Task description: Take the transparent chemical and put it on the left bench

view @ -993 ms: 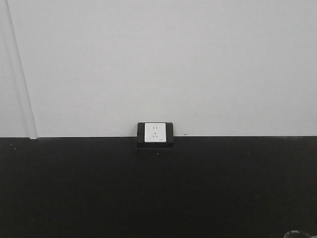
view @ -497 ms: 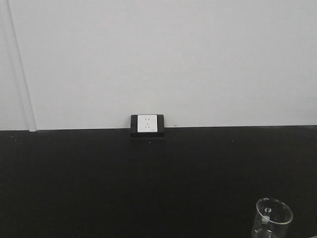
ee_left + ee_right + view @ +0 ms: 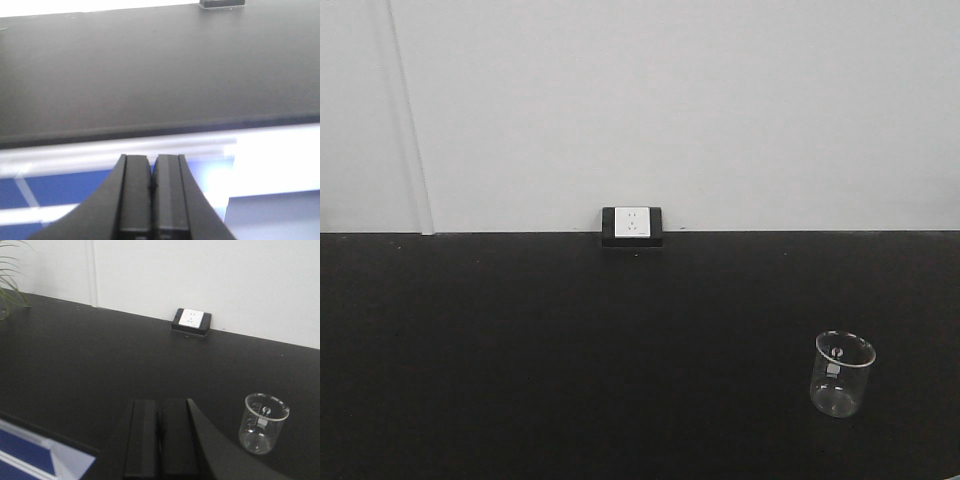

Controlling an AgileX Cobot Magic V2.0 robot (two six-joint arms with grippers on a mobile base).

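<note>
Plainly, with left gripper (image 3: 151, 161) and right gripper (image 3: 159, 405) both closed empty, a jaw-shut approach could knock over the upright beaker (image 3: 842, 373) at right (light, apparently empty).

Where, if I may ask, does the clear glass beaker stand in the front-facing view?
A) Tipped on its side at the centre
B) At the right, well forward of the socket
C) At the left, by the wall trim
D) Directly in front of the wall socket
B: the beaker stands upright on the black bench, right of the socket and nearer the camera.
</note>
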